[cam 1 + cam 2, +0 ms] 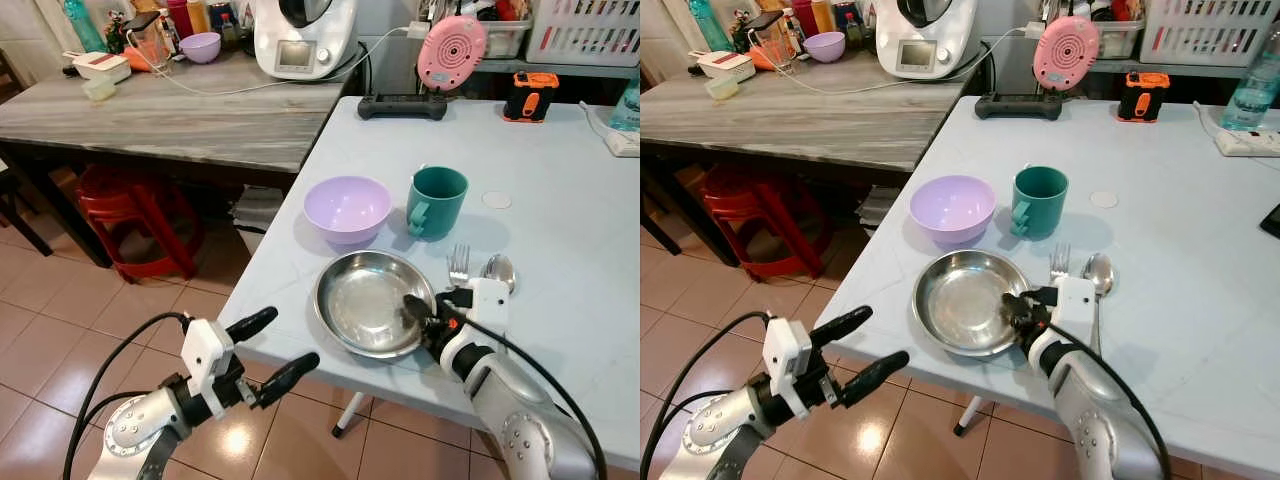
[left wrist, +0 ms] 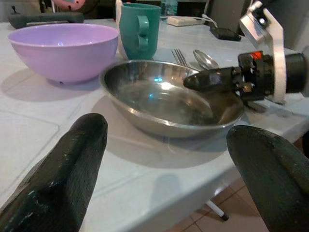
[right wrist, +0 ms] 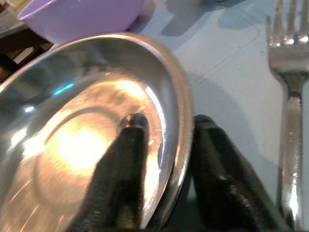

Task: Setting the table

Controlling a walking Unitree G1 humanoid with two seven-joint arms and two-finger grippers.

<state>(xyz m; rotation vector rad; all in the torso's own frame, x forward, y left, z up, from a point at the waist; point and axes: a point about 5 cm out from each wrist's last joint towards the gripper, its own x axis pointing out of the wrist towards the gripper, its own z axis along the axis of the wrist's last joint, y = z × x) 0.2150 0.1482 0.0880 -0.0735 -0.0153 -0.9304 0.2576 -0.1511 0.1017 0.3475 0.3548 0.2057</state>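
Steel plate point(image 1: 365, 300) sits near the white table's point(image 1: 560, 210) front edge, beside the fork point(image 1: 459, 263); right gripper point(image 3: 166, 145) pinches its rim (one finger inside, one outside); left gripper point(image 1: 268, 350) hovers off the edge, fingers spread wide, holding nothing.

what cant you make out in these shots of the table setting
- Spoon handle: in the eye views the right gripper and its arm cover the lower part.
- Fork: the right wrist view's edge cuts off its handle end.
- Steel plate rim under the right gripper: whether the fingers press it or just straddle it is unclear.
- Teal mug contents: the inside is out of sight from these angles.
- Countertop items at top left: too small to identify.
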